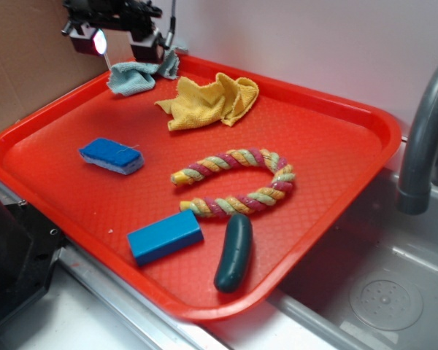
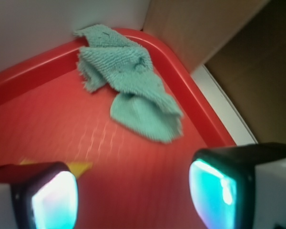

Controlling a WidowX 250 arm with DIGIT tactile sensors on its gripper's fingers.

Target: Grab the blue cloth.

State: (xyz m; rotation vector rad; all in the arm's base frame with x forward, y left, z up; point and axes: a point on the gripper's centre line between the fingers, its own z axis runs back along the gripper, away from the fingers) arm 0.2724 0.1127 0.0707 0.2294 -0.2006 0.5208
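Note:
The blue cloth [image 1: 135, 76] is a small pale grey-blue terry rag, crumpled in the far left corner of the red tray [image 1: 336, 168]. In the wrist view the blue cloth [image 2: 128, 86] lies ahead of my gripper [image 2: 133, 195], partly up against the tray rim. My gripper [image 1: 120, 44] hovers above the cloth, slightly towards the tray's inside. It is open, and only bare red tray shows between its glowing pads [image 2: 212, 191].
On the tray lie a yellow rag [image 1: 212, 100], a blue sponge with a white base [image 1: 111, 155], a braided rope toy [image 1: 237, 182], a blue block [image 1: 164, 235] and a dark green oblong [image 1: 234, 251]. A cardboard wall [image 1: 29, 58] stands left; a sink and faucet [image 1: 423, 138] sit right.

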